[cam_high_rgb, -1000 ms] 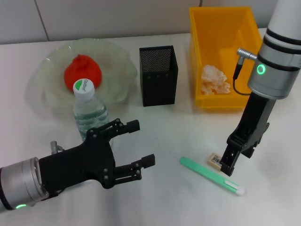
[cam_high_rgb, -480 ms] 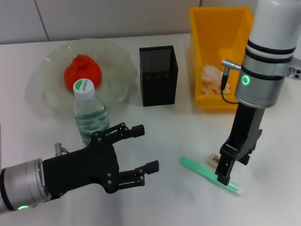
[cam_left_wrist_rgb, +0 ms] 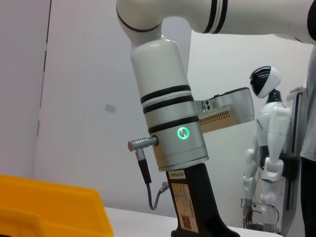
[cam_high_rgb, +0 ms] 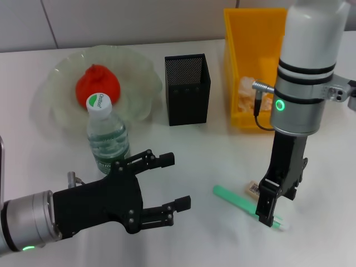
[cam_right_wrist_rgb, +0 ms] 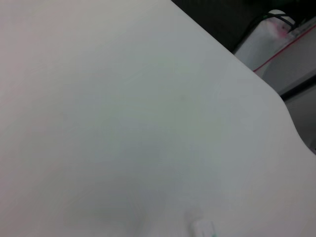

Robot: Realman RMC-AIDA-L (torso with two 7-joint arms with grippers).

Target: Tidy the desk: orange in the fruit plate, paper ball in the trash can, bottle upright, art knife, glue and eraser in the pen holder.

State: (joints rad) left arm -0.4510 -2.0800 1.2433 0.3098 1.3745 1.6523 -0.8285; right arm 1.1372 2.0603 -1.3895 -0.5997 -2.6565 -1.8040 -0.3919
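White desk (cam_high_rgb: 183, 167), pale wall behind; in the left wrist view I see a white humanoid robot (cam_left_wrist_rgb: 266, 143) standing in the room. L to R: left gripper (cam_high_rgb: 167, 183) hovers low over the desk w/ fingers spread wide, holding nothing, just in front of the upright bottle (cam_high_rgb: 105, 136). Orange (cam_high_rgb: 98, 83) sits in the fruit plate (cam_high_rgb: 139, 72). Black mesh pen holder (cam_high_rgb: 187, 89) at centre. Green art knife (cam_high_rgb: 239, 204) lies flat on the desk, eraser (cam_high_rgb: 254, 187) just beside it. Right gripper (cam_high_rgb: 268, 214) points down, tips at the knife's far end; it's open, not closed on it. Paper ball (cam_high_rgb: 245, 92) is in the yellow trash can (cam_high_rgb: 250, 33).
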